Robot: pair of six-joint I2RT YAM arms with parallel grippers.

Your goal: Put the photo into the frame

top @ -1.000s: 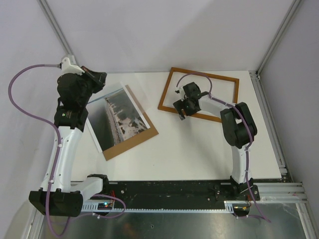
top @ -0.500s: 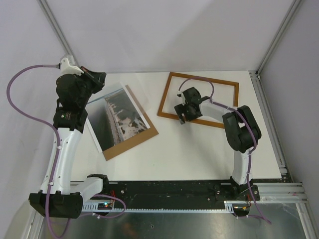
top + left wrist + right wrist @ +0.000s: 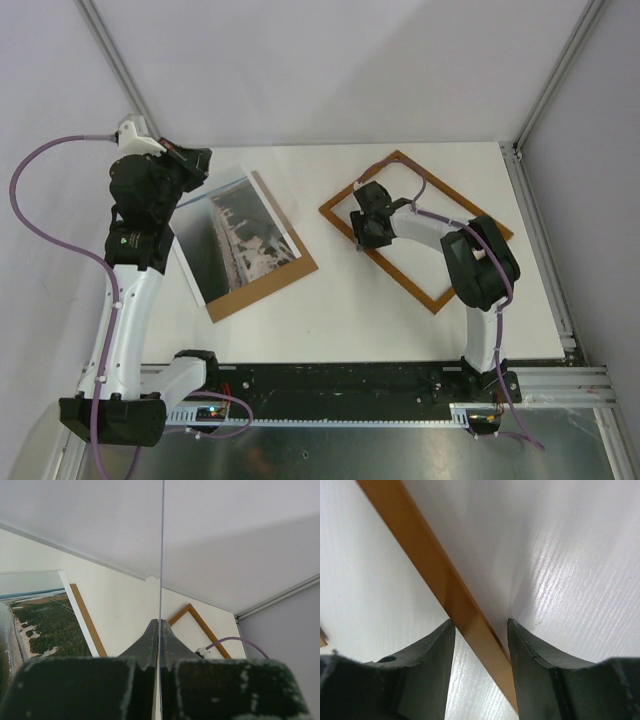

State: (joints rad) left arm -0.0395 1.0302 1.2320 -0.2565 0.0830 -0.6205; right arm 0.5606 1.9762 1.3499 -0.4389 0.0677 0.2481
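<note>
The photo (image 3: 235,240), an aerial coastline print, lies on a brown backing board (image 3: 290,272) left of centre; in the left wrist view the photo (image 3: 45,625) shows at the lower left. My left gripper (image 3: 195,160) hovers over its far corner, shut on a thin clear sheet (image 3: 162,555) that I see edge-on. The wooden frame (image 3: 400,280) lies flat at the right, turned like a diamond. My right gripper (image 3: 360,232) is down at its left rail. That rail (image 3: 435,565) runs slantwise between the open jaws (image 3: 481,622), with a gap showing beside the left finger.
White walls with metal corner posts (image 3: 115,65) enclose the table on three sides. A black rail (image 3: 330,385) with the arm bases runs along the near edge. A purple cable (image 3: 232,641) loops over the frame.
The frame has swung round from nearly square to the table into a diamond, with my right gripper on its rail and its jaws narrowing. The left arm has barely moved.
</note>
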